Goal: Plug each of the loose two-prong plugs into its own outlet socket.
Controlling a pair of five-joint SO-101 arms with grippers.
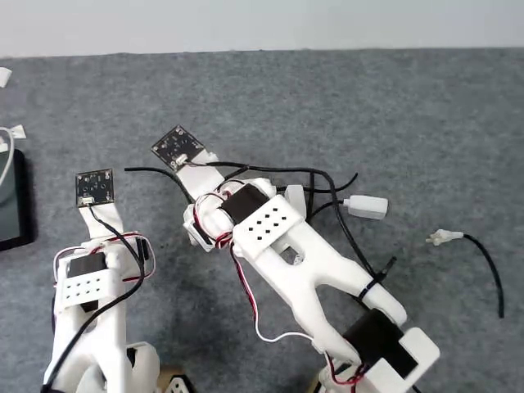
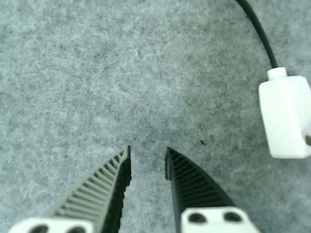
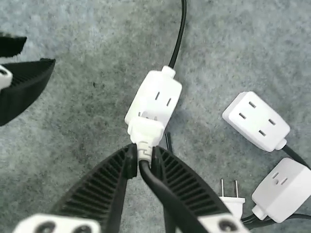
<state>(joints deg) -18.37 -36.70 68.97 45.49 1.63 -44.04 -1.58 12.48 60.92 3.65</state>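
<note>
Across the grey carpet point(image 1: 270, 98) in the high view, a loose plug point(image 1: 440, 237) lies near an outlet block point(image 1: 367, 206). By the left wrist view, the left gripper point(image 2: 147, 158) is slightly parted, holding nothing. By the right wrist view, the right gripper point(image 3: 142, 153) pinches a white plug point(image 3: 146, 130) against a socket block point(image 3: 158, 97); a second block point(image 3: 256, 120), a third block point(image 3: 284, 189) and a spare plug point(image 3: 230, 200) crowd beside it.

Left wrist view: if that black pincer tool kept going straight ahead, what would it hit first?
Most likely the grey carpet: the left tool points at a bare patch of it. The white socket block lies off to one side, outside that line, though depth is hard to judge.
</note>
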